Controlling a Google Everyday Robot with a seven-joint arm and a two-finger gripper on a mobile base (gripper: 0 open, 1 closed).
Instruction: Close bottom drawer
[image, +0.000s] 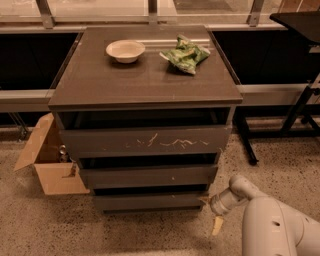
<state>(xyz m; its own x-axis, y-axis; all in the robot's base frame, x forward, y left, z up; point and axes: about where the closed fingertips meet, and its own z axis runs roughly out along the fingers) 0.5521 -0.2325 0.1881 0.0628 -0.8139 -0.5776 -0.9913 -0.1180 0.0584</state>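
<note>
**Camera view.** The bottom drawer (147, 201), the lowest and narrowest-looking of three fronts in the cabinet (145, 80), is shown beneath the middle drawer (147, 176) and the scratched top drawer (145, 141). A dark gap above it suggests that it is not fully home. The gripper (211, 213) is placed low at the drawer's right end, with its fingers spread and nothing held. The upper fingertip (204, 200) is seen at or just beside the panel's right corner, and the lower one (217, 226) hangs towards the floor. Contact cannot be confirmed.

Four hazards are judged likely:
- If force is applied at this far corner, the drawer may be skewed on its runners and jammed.
- The fingertip may be slipped off the panel's edge, so that the cabinet side is struck instead.
- The lower finger may be dragged along the floor.
- The cabinet may be shifted by a hard push, and the bowl (125, 50) and green bag (186, 54) on top disturbed.
</note>
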